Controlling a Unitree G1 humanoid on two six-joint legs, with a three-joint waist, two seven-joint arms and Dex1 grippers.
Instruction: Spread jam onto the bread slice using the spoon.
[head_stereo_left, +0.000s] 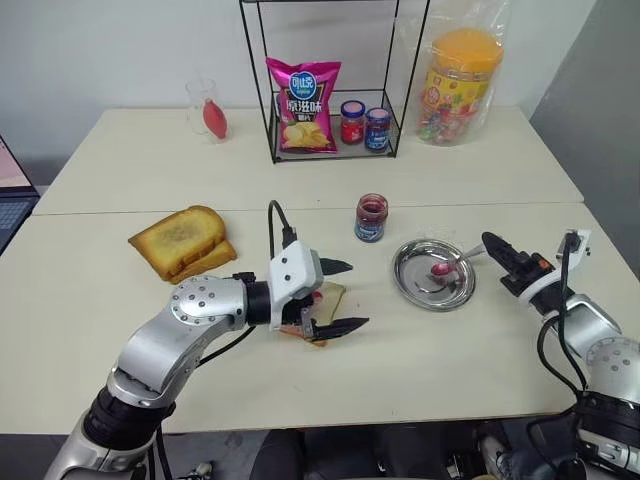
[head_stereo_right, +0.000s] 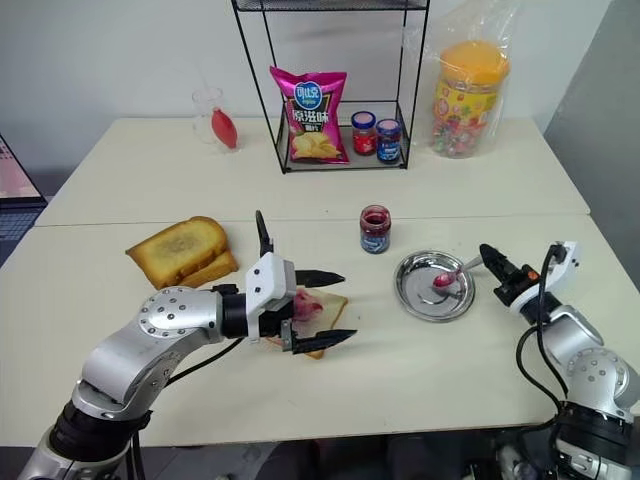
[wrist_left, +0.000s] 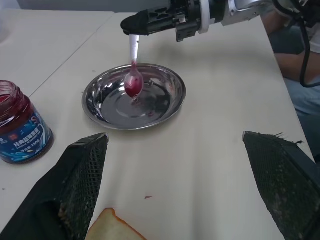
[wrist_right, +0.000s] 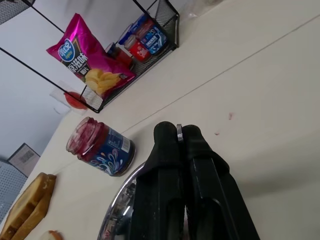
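My right gripper (head_stereo_left: 492, 241) has its black fingers clenched on the handle of the small slim silver metal spoon (wrist_left: 133, 75), whose jam-smeared bowl hangs just above the round shiny metal plate (head_stereo_left: 408, 282) on the pale table (head_stereo_left: 420, 370). My left gripper (head_stereo_right: 322, 308) points toward the plate with its fingers spread wide and grasping nothing; one finger hangs over the pale white squarish bread slice (head_stereo_right: 322, 303), which lies flat on the table with a purplish-red stain at its centre. The dark red jam sits in a small clear glass jar with a blue label (head_stereo_left: 371, 218), lid off, upright just beside the plate. Two golden-brown toasted slices (head_stereo_left: 183, 241) are stacked well to the left. A black wire rack (head_stereo_left: 330, 100) at the back holds a pink crisp bag (head_stereo_left: 303, 105) and two lidded jars (head_stereo_left: 364, 125).
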